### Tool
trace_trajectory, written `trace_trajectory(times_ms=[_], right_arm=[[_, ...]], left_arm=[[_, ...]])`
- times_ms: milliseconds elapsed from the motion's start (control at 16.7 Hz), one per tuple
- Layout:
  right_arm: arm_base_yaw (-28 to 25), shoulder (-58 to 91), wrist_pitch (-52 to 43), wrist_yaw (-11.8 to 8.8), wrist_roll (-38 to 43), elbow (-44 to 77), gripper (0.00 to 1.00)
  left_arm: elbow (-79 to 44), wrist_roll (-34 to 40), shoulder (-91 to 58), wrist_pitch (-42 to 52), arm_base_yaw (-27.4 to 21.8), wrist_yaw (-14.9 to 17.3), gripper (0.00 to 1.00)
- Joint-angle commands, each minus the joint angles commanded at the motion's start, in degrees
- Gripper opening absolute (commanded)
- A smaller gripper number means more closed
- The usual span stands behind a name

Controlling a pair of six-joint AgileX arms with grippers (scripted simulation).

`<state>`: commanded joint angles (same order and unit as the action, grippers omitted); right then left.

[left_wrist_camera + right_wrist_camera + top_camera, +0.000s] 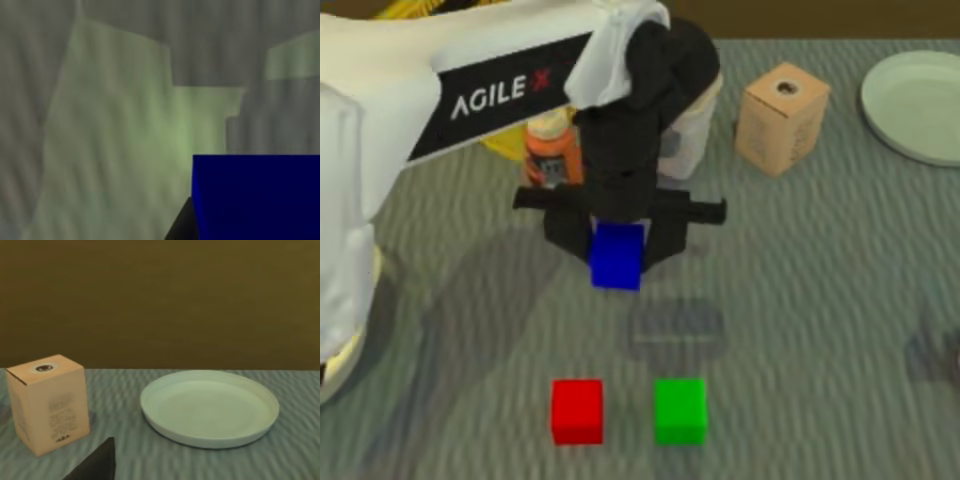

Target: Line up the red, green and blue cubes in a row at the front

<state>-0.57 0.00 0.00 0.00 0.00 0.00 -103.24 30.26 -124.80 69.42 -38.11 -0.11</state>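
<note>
Space lies open right of green cube (pixel 680 408); left end effector (pixel 617 250) apparently holds blue cube (pixel 617 256).

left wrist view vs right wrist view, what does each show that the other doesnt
Only the left wrist view shows the blue cube, close up at the left gripper above the table. Only the right wrist view shows the tan box and the white plate, both standing apart on the table. Both share the grey-green table surface.

Left hand (pixel 617 240) raised mid-table, fingers clamped; right arm parked.
</note>
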Motion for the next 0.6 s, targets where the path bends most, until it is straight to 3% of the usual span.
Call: trace_trajectory(times_ms=[300,480,600], right_arm=[[0.0,0.0,0.0,0.0,0.0,0.0,1.00],[0.0,0.0,0.0,0.0,0.0,0.0,1.00],[0.0,0.0,0.0,0.0,0.0,0.0,1.00]], left_arm=[[-7.9,21.6,-3.8,4.1,-15.2,0.0,0.00],[-10.5,27.9,-4.4,5.1,-20.6,-0.1,0.00],[-10.9,29.1,-4.4,5.2,-21.7,-0.1,0.00]])
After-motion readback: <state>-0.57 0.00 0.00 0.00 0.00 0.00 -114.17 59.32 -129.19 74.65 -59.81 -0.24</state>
